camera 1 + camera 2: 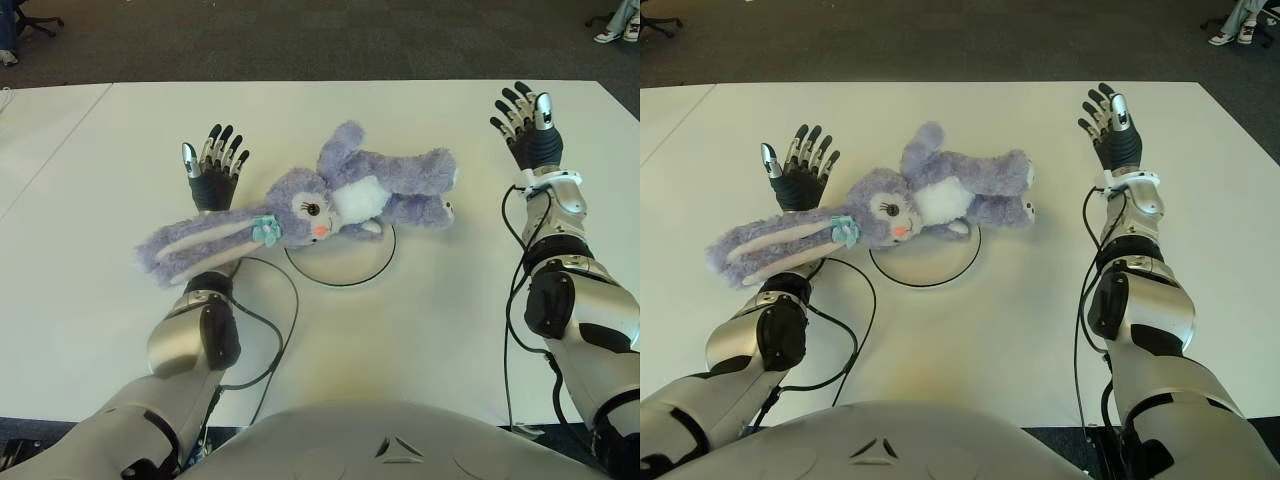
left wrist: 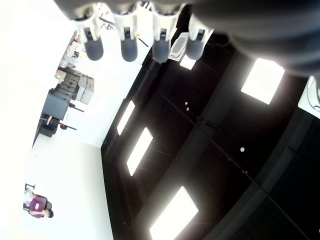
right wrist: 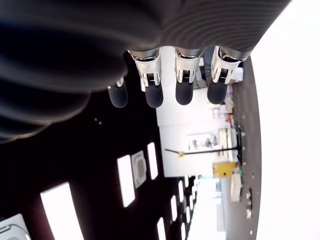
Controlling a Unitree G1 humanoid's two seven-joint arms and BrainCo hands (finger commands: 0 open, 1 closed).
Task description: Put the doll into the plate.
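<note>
In the left eye view a purple plush rabbit doll (image 1: pixel 330 200) lies on its side across the white surface (image 1: pixel 450 320). Its head and belly cover the far rim of a white plate (image 1: pixel 345 262), its long ears trail off toward 8 o'clock over the robot's left forearm, and its legs reach toward 2 o'clock. A teal flower bow (image 1: pixel 266 230) sits at the base of its ears. The left hand (image 1: pixel 212 168) lies palm up at 10 o'clock from the plate, just beyond the ears, fingers spread wide and holding nothing. The right hand (image 1: pixel 528 125) is well apart at 2 o'clock, palm up, fingers straight and empty.

The right eye view shows the same layout, the doll half on the plate.

The left wrist view shows four straight fingers (image 2: pixel 128 47) against ceiling lights, nothing between them.

The right wrist view likewise shows extended fingers (image 3: pixel 153 92), empty
</note>
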